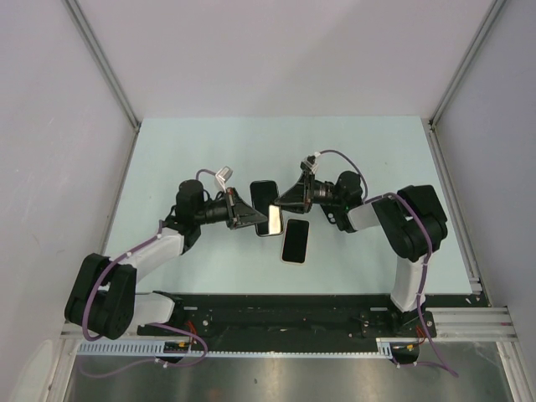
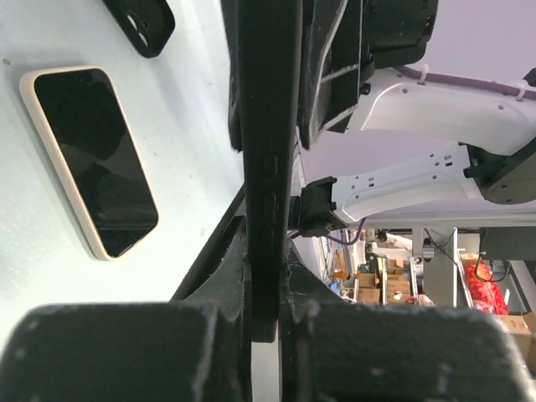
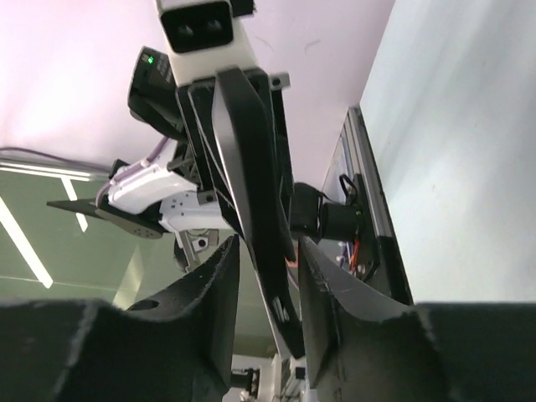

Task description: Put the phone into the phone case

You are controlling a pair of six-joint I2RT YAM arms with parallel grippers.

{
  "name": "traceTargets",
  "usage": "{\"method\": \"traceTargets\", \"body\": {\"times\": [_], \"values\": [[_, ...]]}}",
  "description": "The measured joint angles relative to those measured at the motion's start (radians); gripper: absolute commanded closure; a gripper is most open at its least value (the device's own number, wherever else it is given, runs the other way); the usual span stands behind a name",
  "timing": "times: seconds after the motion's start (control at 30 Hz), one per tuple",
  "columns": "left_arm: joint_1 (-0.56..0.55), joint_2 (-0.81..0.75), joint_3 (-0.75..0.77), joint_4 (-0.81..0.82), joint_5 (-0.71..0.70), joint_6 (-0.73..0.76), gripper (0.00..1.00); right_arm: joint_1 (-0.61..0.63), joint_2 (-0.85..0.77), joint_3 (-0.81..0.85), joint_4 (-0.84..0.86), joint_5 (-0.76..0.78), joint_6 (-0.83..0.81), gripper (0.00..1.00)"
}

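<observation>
Table (image 1: 368,151) first, then the arms: your left gripper (image 1: 255,219) is clamped on the phone (image 1: 273,224), held on edge between it and the right gripper, which is letting go. Cream-rimmed phone (image 1: 295,240) lies flat just beside it, with the black phone case (image 1: 265,193) right behind.

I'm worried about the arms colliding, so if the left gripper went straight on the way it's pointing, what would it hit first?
Most likely the right gripper, directly opposite and apparently letting go of the far end of the same phone the left gripper holds. Depth is hard to judge.
</observation>
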Motion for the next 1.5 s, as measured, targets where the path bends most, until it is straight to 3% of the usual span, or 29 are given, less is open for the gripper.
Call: {"method": "traceTargets", "body": {"times": [0.13, 0.53, 0.83, 0.93, 0.97, 1.07, 1.2, 1.23, 1.27, 1.5], "values": [[0.000, 0.000, -0.002, 0.014, -0.005, -0.001, 1.00, -0.004, -0.003, -0.048, 0.010, -0.032, 0.010, 0.29], [0.000, -0.001, -0.002, 0.013, -0.019, -0.001, 1.00, 0.005, -0.028, -0.188, 0.013, -0.060, -0.014, 0.36], [0.000, -0.001, -0.002, 0.013, -0.020, -0.002, 1.00, 0.053, -0.071, -0.189, 0.015, -0.048, -0.017, 0.52], [0.000, -0.001, -0.002, 0.009, -0.021, -0.002, 1.00, 0.065, -0.087, -0.189, 0.016, -0.040, -0.018, 0.72], [0.001, -0.001, -0.001, 0.009, -0.019, -0.007, 1.00, 0.068, -0.093, -0.192, 0.011, -0.037, -0.021, 0.83], [0.003, 0.000, 0.022, -0.050, -0.035, -0.003, 1.00, 0.068, -0.109, -0.210, 0.008, -0.017, -0.029, 1.00], [0.002, 0.000, 0.070, -0.156, -0.041, 0.017, 1.00, 0.066, -0.143, -0.238, 0.002, 0.025, -0.036, 1.00], [0.000, 0.000, 0.077, -0.168, -0.041, 0.023, 1.00, 0.066, -0.148, -0.241, 0.001, 0.031, -0.035, 0.97], [0.000, 0.000, 0.083, -0.176, -0.040, 0.029, 1.00, 0.067, -0.152, -0.242, 0.000, 0.035, -0.032, 0.80], [0.000, 0.016, 0.094, -0.175, 0.006, 0.109, 1.00, 0.070, -0.213, -0.260, -0.050, 0.065, -0.043, 0.41]]}}
